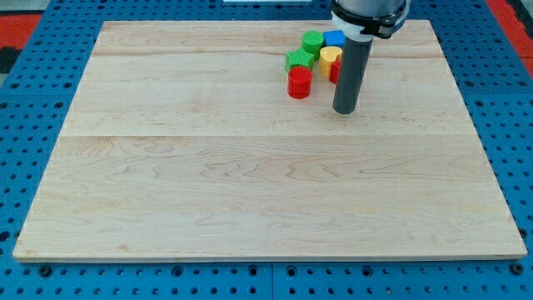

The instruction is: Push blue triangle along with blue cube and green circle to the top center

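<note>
A tight cluster of blocks sits near the view's top, a little right of centre. A green circle (312,40) is at its top left, with a blue block (335,38) touching its right side; the block looks like a cube, partly hidden by the arm. I see no blue triangle; the rod may hide it. My tip (346,110) rests on the board just below and right of the cluster, and the rod rises in front of the cluster's right side.
In the same cluster are a green star-like block (298,60), a yellow block (331,57), a red cylinder (300,82) and a red block (334,73) half hidden by the rod. The wooden board (250,183) lies on a blue pegboard.
</note>
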